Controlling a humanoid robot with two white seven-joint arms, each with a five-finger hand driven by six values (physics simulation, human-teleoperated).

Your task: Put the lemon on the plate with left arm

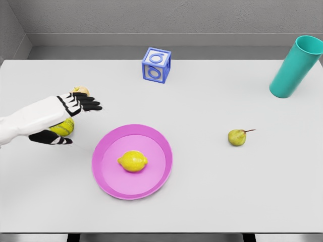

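Note:
A yellow lemon [132, 161] lies in the middle of the pink plate [156, 174], near the table's front centre. My left hand [81, 123] hovers to the left of the plate with its black fingers spread and nothing in them, clear of the lemon. Under the palm shows part of a yellow-green fruit [64, 127], mostly hidden by the hand. The right arm does not show.
A small tan fruit [81, 91] peeks out behind my left fingers. A blue letter cube [156, 64] stands at the back centre, a tilted teal cup [295, 67] at the back right, and a green pear [236, 137] right of the plate.

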